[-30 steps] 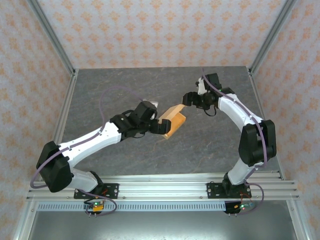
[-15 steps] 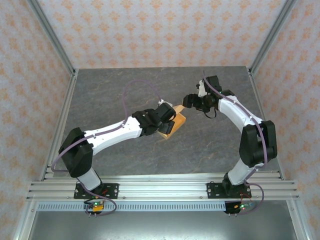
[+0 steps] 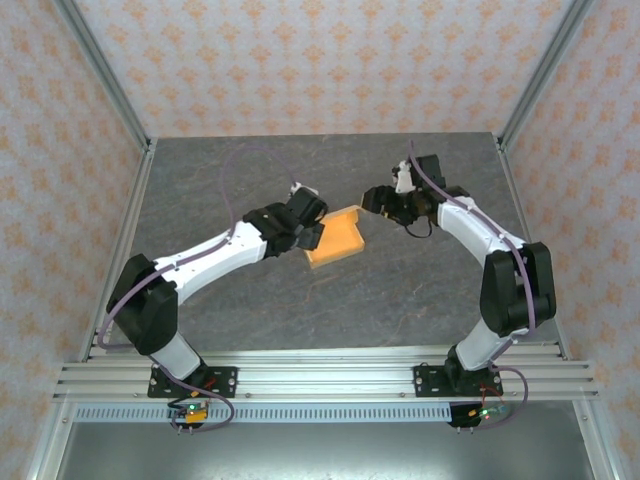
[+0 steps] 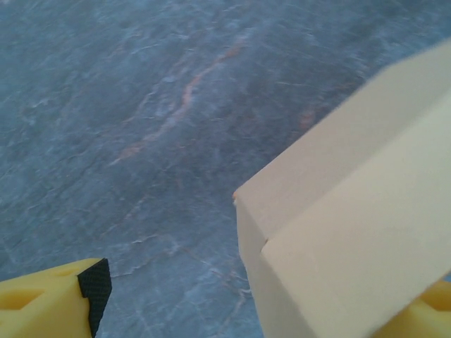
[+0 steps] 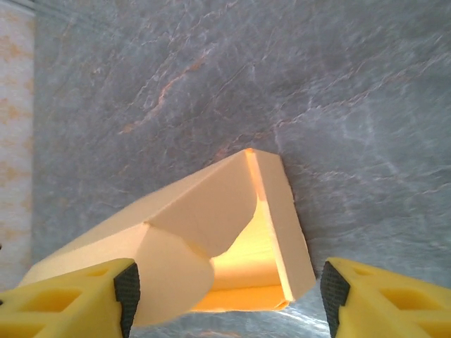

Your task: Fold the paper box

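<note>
Presently the paper box point(image 3: 335, 240) lies about mid-table point(image 3: 220, 180), between the two grippers, with its open end turned to the far right.

Left gripper point(image 4: 257, 299): jaws spread wide. A closed corner of the box sits between them. One finger point(image 4: 53, 306) stands clear of the card with bare table in the gap; the other is partly hidden behind the box, so contact there cannot be confirmed.

Right gripper point(image 5: 225, 292): jaws spread on either side of the open end. The rounded flap point(image 5: 204, 218) is turned partway into the mouth and not seated. One pad point(image 5: 127, 289) sits just beside the card; whether it touches cannot be told.

Risks noted:
- Neither gripper shows a firm pinch, so a push on the flap may slide or turn the box on the smooth stone-patterned top.
- If the right jaws close across the unsupported mouth, the thin walls may buckle.
- A flap driven in off-line may crease or catch on the side wall instead of tucking.

Count: one box, one rounded flap in sight, two grippers, two fingers each.
</note>
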You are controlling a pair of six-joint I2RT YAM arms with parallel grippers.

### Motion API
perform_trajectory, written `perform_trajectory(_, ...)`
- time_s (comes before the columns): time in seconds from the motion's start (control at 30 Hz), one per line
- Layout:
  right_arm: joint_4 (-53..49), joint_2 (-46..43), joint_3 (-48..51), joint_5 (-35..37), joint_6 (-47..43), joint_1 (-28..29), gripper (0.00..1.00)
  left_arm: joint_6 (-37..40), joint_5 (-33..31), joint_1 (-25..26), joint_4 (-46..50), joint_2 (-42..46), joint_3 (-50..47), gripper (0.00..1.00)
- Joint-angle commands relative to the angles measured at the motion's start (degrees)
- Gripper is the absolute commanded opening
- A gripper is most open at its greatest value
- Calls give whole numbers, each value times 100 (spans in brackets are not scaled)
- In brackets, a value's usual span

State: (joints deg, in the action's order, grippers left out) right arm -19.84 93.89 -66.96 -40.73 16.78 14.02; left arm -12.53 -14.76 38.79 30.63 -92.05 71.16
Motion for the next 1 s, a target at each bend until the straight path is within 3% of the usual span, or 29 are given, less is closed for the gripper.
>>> perform_trajectory(0.0,774,-344,480,-271,710,198,70,-94,-141,-148,-232,347,-43,89)
perform_trajectory(0.2,868,-853,786,129,1370,259,73,-554,214,-538,-182,372,1,94)
perform_trajectory(0.3,580,-1025,672,602,1730,207,77,-1112,1147,-761,-201,517,-73,97)
perform_trajectory(0.43,578,-996,644,843,2806,138,83,-1719,2587,-1064,-931,895,-496,100)
perform_trajectory(0.7,1416,-145,684,97,4628,212,84,-2867,3811,-2022,-1690,706,-843,100)
perform_trajectory(0.97,2190,522,615,-290,5571,412,84,-3658,4328,-2129,-2205,-189,-638,100)
